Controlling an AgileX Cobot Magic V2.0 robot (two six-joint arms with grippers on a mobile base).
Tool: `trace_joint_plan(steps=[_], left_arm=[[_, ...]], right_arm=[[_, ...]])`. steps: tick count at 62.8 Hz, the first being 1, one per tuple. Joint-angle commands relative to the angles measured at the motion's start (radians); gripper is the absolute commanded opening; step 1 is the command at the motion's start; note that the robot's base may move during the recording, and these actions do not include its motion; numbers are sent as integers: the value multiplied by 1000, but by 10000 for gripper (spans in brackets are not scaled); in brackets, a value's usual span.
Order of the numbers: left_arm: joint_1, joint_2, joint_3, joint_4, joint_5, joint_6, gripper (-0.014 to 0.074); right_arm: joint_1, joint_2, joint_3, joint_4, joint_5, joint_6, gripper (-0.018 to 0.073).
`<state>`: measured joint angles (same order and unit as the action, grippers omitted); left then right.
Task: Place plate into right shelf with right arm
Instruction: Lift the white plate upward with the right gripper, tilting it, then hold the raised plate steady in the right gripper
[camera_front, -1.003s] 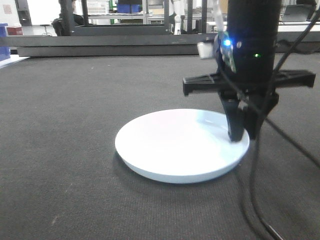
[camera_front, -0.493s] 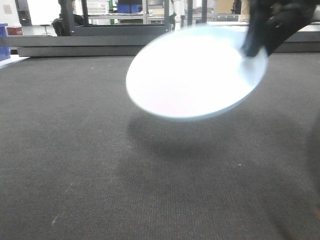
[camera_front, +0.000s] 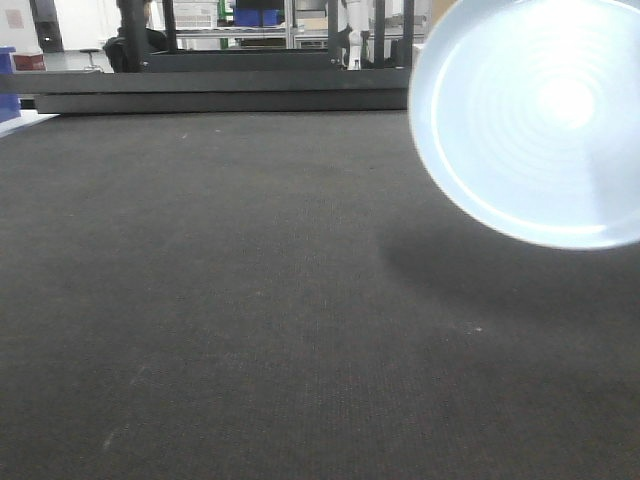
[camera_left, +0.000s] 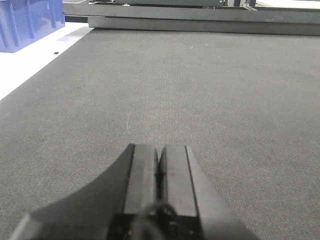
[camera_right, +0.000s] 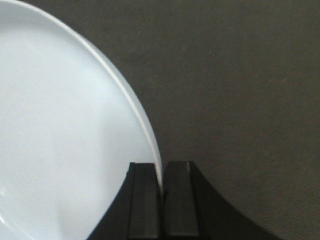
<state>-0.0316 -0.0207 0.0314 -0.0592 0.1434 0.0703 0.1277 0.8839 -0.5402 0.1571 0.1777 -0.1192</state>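
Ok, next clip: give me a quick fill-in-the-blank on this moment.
1. The plate hangs clear of the dark mat and casts a ____ on it.
2. The right pincer is shut on the plate's ____.
3. The left pincer is shut and holds ____.
4. The bin at the top left of the left wrist view is ____ in colour.

Missing words: shadow; rim; nothing; blue.

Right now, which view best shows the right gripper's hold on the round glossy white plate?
The right wrist view: the plate has its rim pinched in the shut right gripper. The front view shows only its ringed underside, airborne, gripper unseen. The left wrist view shows no plate, only the shut left gripper.
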Motion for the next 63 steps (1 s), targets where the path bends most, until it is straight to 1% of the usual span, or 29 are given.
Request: trace_joint_plan(steps=[1, 6, 14, 22, 39, 47, 63], left_arm=[[-8, -2, 8, -4, -87, 3, -47], [-8, -2, 8, -4, -87, 3, -47], [-8, -2, 8, -4, -87, 3, -47], [-8, -2, 8, -4, -87, 3, -47], [-8, -2, 8, -4, -87, 3, -47], [-8, -2, 8, -4, -87, 3, -47], [-8, -2, 8, -4, -87, 3, -47]], right_arm=[[-17, -77, 53, 44, -198, -91, 52], [-18, -147, 135, 52, -269, -93, 52], [-18, -272, 213, 63, -284, -91, 52], [-18, -415, 253, 70, -252, -91, 52], [-18, -671, 256, 70, -163, -90, 52], [-18, -726, 256, 71, -159, -89, 52], [-18, -732, 256, 72, -162, -89, 52]])
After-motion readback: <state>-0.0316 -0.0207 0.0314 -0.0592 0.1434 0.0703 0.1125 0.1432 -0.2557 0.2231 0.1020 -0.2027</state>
